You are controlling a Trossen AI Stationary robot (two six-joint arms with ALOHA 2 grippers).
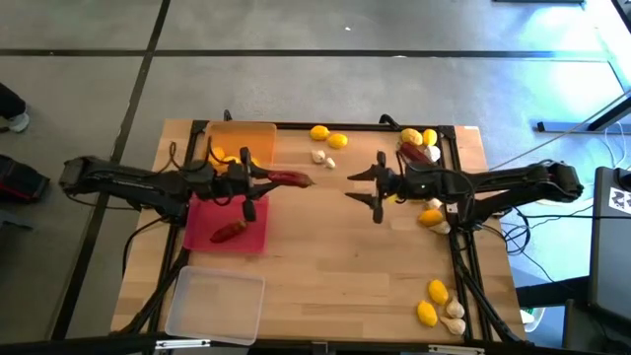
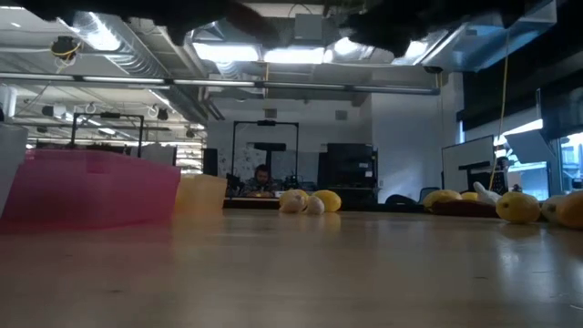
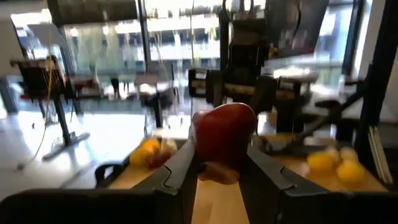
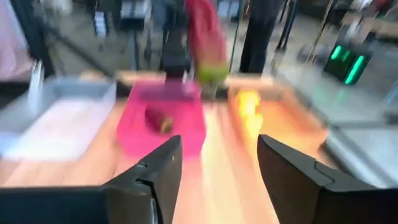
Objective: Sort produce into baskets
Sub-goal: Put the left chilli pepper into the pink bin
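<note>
High view: left gripper (image 1: pixel 264 179) clamps a red pepper (image 1: pixel 289 178) just beyond the red-pink basket (image 1: pixel 254 233), where another pepper (image 1: pixel 228 231) lies; right gripper (image 1: pixel 376 187), empty, spread apart, faces it

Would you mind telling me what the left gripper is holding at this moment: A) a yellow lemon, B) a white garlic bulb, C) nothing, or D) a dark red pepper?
D: the left gripper is shut on a dark red pepper, which in the high view sticks out past the red-pink basket.
</note>
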